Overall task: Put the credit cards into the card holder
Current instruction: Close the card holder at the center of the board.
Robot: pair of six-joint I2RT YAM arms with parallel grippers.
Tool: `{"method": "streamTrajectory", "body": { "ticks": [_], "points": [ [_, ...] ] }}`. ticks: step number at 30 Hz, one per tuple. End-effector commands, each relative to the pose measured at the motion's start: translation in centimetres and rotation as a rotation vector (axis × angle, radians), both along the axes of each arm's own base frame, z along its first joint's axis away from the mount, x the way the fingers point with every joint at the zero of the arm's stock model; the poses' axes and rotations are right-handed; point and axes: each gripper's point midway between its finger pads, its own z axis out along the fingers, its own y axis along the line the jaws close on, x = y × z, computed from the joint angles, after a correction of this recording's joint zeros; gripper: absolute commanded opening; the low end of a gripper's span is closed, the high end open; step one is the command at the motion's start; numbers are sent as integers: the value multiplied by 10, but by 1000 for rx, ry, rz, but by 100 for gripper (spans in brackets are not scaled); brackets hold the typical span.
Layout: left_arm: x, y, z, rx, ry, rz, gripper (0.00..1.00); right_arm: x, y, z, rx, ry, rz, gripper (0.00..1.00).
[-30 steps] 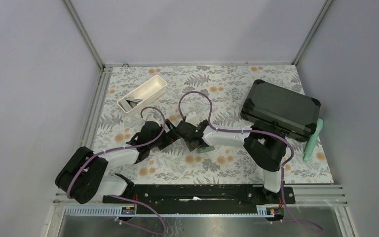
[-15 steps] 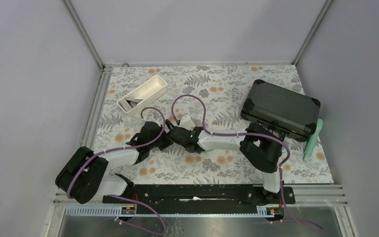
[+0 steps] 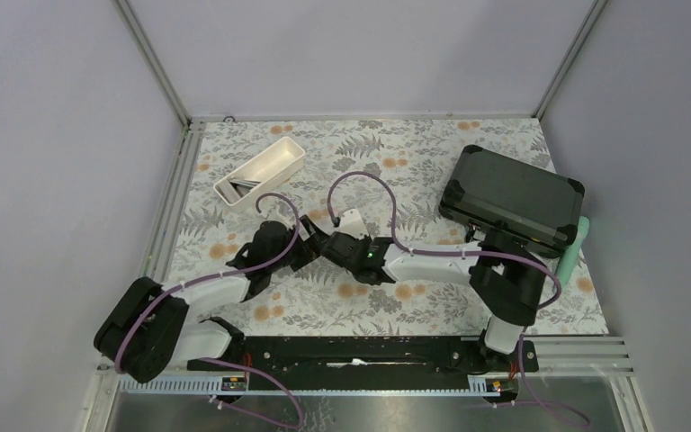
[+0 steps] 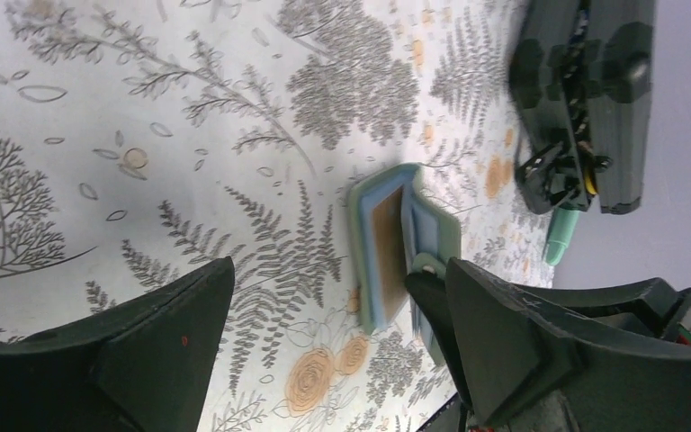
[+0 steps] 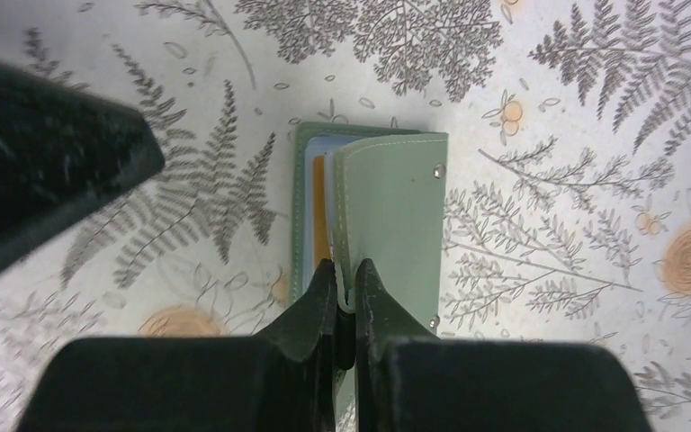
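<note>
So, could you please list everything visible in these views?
Sage-green squarish card holder: one, pale blue pockets, table centre, cover raised.
Gold-orange plastic card: one, inside the holder.
White oblong plastic tray: one, far left.
Dark thin cards, apparently: count unclear, in the tray.
Black hard case: one, far right.
Teal pen-like object: one, beside the case.
Floral tablecloth: one, grey and orange, under everything.
Left end effector: black, open, by the holder.
Right end effector: black, shut on the holder's cover.

Sage-green card holder [image 5: 396, 198], orange card [image 5: 320, 211], fern-print table [image 5: 549, 135]
</note>
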Motion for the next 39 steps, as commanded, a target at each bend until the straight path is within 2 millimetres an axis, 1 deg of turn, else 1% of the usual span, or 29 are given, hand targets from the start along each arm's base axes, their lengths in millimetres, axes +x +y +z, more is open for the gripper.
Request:
{"method": "streamTrajectory", "body": {
  "ticks": [1,3,5,6,12,15,18,22,27,30,34,39],
  "points": [
    [3,-5,33,-41,-132,-42,92,-9,22,25,266,22,-2,0],
    [2,-6,38,-47,-140,-62,92,-8,22,32,343,15,-4,0],
    [-1,-6,36,-51,-118,-72,92,-7,21,38,411,12,-4,0],
    [-3,-7,34,-56,-110,-78,92,-5,23,44,459,1,-1,0],
    [-8,-3,27,-90,-73,-52,92,-3,12,56,618,-23,-25,0],
    [-11,-7,26,-125,-67,-74,92,-6,5,63,704,-47,-31,0],
    [-15,-10,26,-149,-73,-95,92,-7,0,77,780,-83,-31,0],
    [-16,-10,43,-206,-166,-130,92,-9,-8,94,830,-122,-16,0],
    [-24,-17,68,-250,-269,-236,92,-16,-10,119,932,-163,23,0],
    [-26,-12,77,-273,-324,-236,93,-20,-12,137,992,-189,45,0],
    [-30,-3,89,-281,-389,-232,93,-27,-16,166,1086,-225,81,0],
    [-43,-5,111,-313,-462,-301,94,-41,-20,212,1207,-271,159,0]
  ]
}}
